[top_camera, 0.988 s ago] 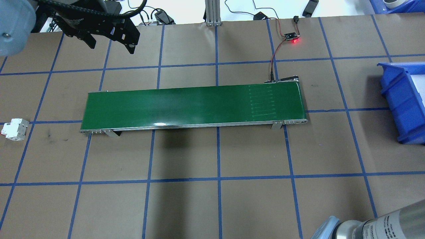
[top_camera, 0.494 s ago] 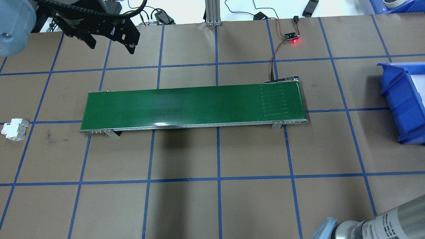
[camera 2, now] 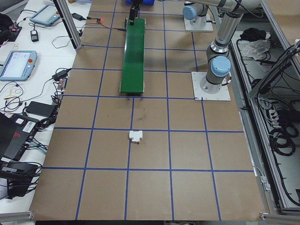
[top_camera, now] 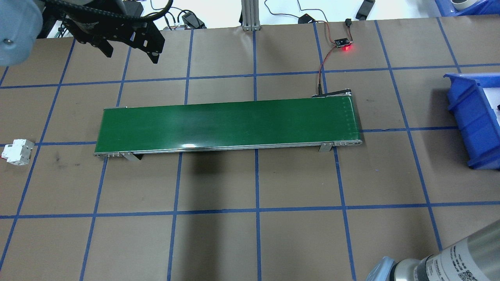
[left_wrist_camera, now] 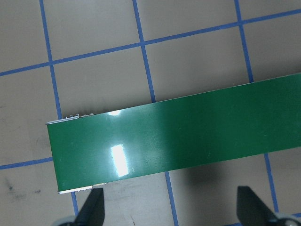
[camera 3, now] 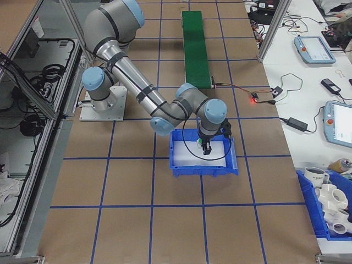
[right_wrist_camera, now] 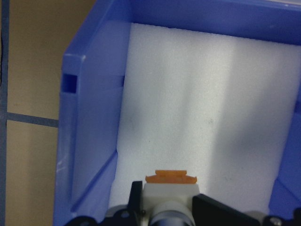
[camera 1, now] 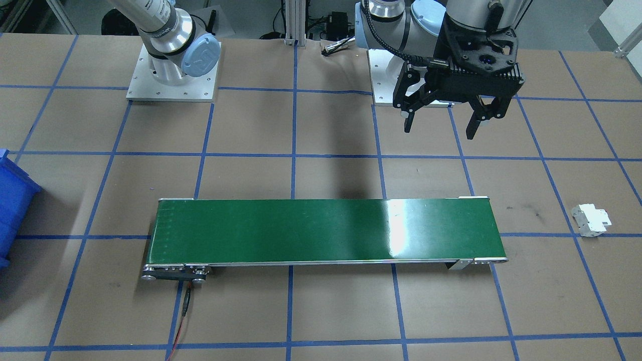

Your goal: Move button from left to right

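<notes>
The button shows its orange base and white body in the right wrist view, and my right gripper is shut on it. It hangs over the white foam floor of the blue bin. The exterior right view shows that gripper reaching down into the bin. My left gripper hangs open and empty above the table behind the green conveyor belt, near the belt's left end. In the overhead view the left gripper is at the top left.
A white circuit breaker lies on the table beyond the belt's left end. A small board with a red light is wired to the belt's right end. The bin stands to the right of the belt.
The seam marks on the belt have run to its right end. The right arm's lower segment has shifted slightly at the overhead view's bottom right. The left gripper has stayed put.
</notes>
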